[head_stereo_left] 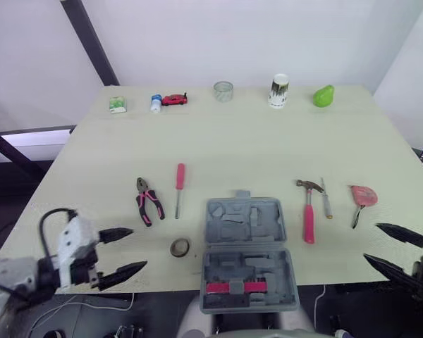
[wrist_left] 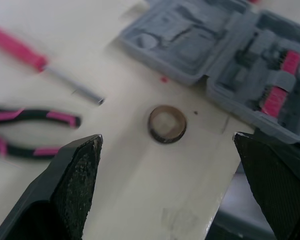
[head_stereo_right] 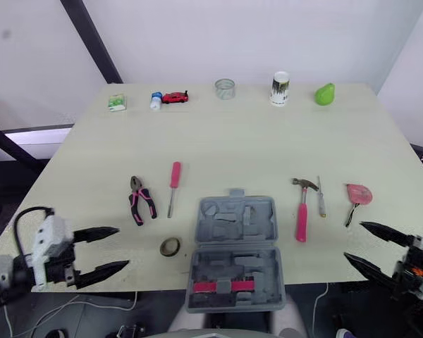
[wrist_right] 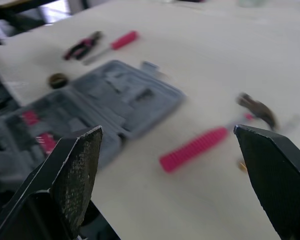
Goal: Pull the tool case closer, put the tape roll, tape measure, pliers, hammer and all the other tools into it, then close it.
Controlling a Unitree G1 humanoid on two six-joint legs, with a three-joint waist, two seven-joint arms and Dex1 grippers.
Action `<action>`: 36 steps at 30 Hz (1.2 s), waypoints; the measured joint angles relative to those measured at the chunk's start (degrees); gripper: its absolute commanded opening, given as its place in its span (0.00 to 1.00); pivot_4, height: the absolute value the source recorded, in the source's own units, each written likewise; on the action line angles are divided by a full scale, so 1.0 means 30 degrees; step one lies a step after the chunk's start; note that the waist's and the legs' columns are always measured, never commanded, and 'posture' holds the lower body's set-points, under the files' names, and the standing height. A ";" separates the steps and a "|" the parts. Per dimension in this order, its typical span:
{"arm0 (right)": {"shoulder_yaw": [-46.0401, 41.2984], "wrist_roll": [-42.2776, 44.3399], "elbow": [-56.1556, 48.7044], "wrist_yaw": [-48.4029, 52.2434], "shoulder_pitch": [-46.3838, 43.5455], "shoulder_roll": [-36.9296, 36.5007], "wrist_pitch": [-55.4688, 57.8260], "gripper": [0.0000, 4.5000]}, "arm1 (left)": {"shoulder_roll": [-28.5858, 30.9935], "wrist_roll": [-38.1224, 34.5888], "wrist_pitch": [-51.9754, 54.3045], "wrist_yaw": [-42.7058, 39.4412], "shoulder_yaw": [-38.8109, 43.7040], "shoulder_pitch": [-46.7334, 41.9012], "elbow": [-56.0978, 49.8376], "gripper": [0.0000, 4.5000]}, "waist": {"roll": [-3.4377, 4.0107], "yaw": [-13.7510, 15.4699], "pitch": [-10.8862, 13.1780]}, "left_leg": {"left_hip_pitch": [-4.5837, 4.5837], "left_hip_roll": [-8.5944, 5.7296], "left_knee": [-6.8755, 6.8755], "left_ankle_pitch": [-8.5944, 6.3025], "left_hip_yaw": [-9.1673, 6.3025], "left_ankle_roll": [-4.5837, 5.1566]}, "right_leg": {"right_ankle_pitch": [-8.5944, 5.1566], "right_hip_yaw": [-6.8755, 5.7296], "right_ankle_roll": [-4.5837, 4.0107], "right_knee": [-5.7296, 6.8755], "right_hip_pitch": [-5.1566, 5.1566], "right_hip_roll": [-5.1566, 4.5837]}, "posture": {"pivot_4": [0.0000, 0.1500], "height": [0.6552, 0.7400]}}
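The grey tool case lies open at the table's front edge, its near half hanging over the edge and holding pink-handled bits. Left of it sits a small tape roll, then pink-and-black pliers and a pink screwdriver. To the case's right lie a pink hammer, a thin metal tool and a pink tape measure. My left gripper is open at the front left, short of the tape roll. My right gripper is open at the front right, near the tape measure.
Along the table's far edge stand a green packet, a small bottle, a red toy car, a clear glass jar, a white cup and a green pear-shaped object. The table's front edge runs just past both grippers.
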 measured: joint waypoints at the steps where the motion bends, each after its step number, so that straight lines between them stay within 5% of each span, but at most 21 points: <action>1: 0.0312 -0.0008 0.0002 0.0259 -0.0358 -0.0133 0.0005 0.98 | 0.0781 0.0324 0.0888 0.0242 -0.0558 -0.0064 -0.0602 1.00 | -0.0001 -0.0001 0.0000 | 0.0000 -0.0002 -0.0016 0.0001 -0.0002 0.0000 | 0.0000 -0.0007 0.0000 -0.0009 0.0001 0.0002 | 1.00 1.00; 5: 0.2361 -0.0306 -0.0025 0.1335 -0.3222 -0.0617 -0.0338 0.98 | 0.4378 0.2637 0.3331 0.1030 -0.3964 -0.1399 -0.3478 1.00 | 0.0040 -0.0081 0.0034 | 0.0002 -0.0016 -0.0041 0.0005 0.0004 0.0002 | 0.0003 -0.0012 0.0000 -0.0040 0.0004 0.0025 | 1.00 1.00; 13: 0.4358 -0.0903 0.0324 0.3625 -0.4862 -0.0714 -0.1728 0.98 | 0.6274 0.7252 0.4953 0.2850 -0.9845 -0.3319 -0.5330 1.00 | 0.0053 0.0050 0.0070 | -0.0014 -0.0029 -0.0064 0.0006 0.0007 0.0008 | 0.0033 -0.0077 0.0069 -0.0054 0.0000 0.0214 | 1.00 1.00; 26: 0.5304 -0.1091 0.0470 0.3943 -0.5293 -0.0603 -0.2224 0.98 | 0.5499 1.1194 0.5374 0.1940 -1.5222 -0.9267 -0.5585 1.00 | 0.0006 0.0368 0.0105 | 0.0015 -0.0004 0.0028 0.0012 0.0018 0.0012 | 0.0030 -0.0016 0.0075 0.0053 0.0000 0.0358 | 1.00 1.00; 36: 0.5669 -0.0952 -0.0482 0.3174 -0.5527 -0.0466 -0.2051 0.98 | 0.4244 1.2804 0.3235 0.1535 -1.6725 -0.9995 -0.2635 1.00 | -0.0005 0.0390 0.0113 | 0.0022 0.0005 0.0042 0.0012 0.0018 0.0013 | 0.0031 -0.0010 0.0075 0.0076 0.0000 0.0367 | 1.00 1.00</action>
